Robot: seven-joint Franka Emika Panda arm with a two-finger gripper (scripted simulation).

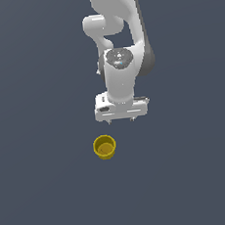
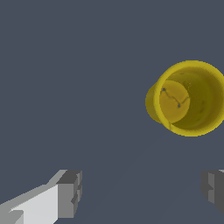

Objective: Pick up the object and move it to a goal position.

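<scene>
The cup [image 1: 105, 146] is sitting upright on the dark desk [image 1: 44, 190], mouth up, at about seven o'clock from the arm's hand in the exterior view, near it but not touching. The jaws [image 1: 121, 119] are hanging released and spread wide with nothing between them; in the wrist view the two fingertips [image 2: 69, 193] are showing well apart, and the cup [image 2: 187, 98] is lying off to one side of the gap rather than inside it. The arm seems to be in the approach stage, with the grasp not yet made. To do this well, the hand is needing to shift sideways until the cup's rim is centred between the fingertips, before any descent begins, since dropping now would likely clip the rim and tip the cup. No goal marker is showing in either view, so where the cup is headed cannot be told
</scene>
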